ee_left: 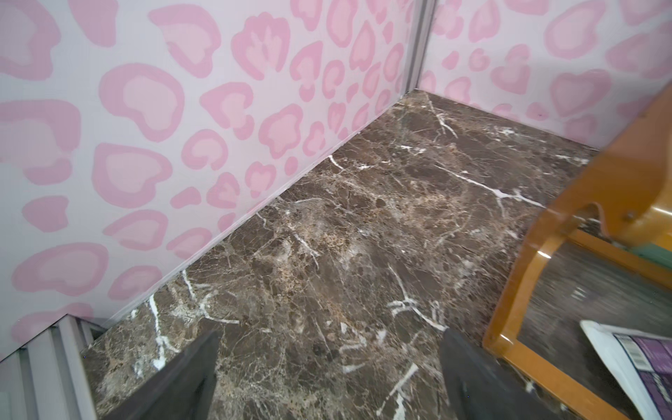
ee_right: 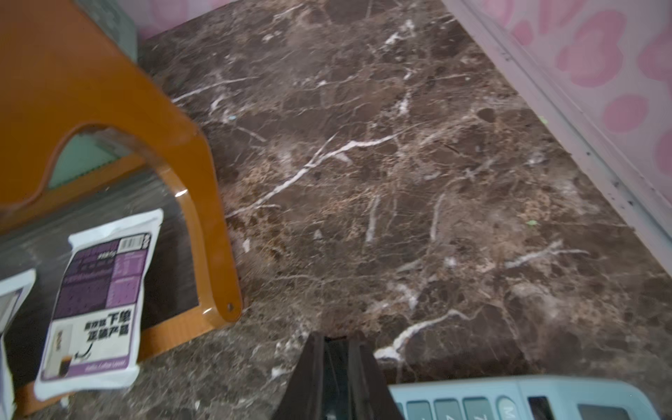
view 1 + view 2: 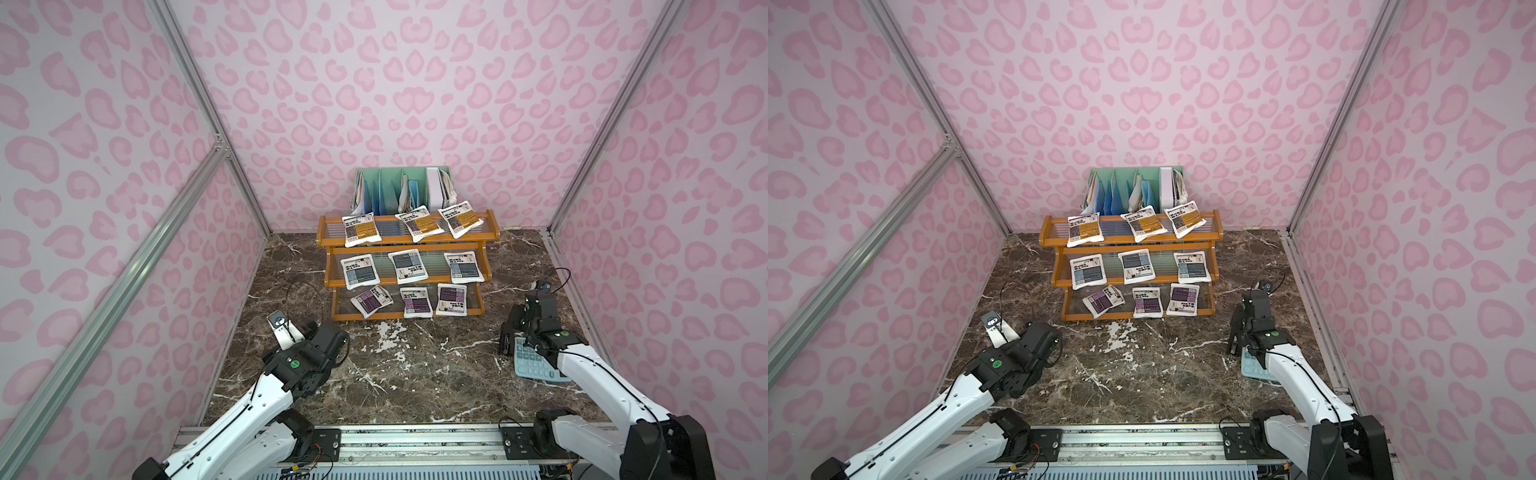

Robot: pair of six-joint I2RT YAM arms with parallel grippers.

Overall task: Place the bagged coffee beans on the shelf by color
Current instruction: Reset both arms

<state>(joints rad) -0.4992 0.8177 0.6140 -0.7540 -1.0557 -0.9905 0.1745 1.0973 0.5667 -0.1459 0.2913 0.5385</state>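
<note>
All nine bagged coffee beans [image 3: 409,266] are seen on the shelf [image 3: 328,232] at frame centre, one colour per tier. The left gripper [image 1: 327,378] is spread wide and empty; the right gripper [image 2: 336,371] is nearly closed, holding nothing, beside a calculator [image 2: 527,398].

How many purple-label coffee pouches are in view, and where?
3, all on the shelf's bottom tier: a tilted left pouch, a middle pouch, and a right pouch. None appears hidden.
</note>
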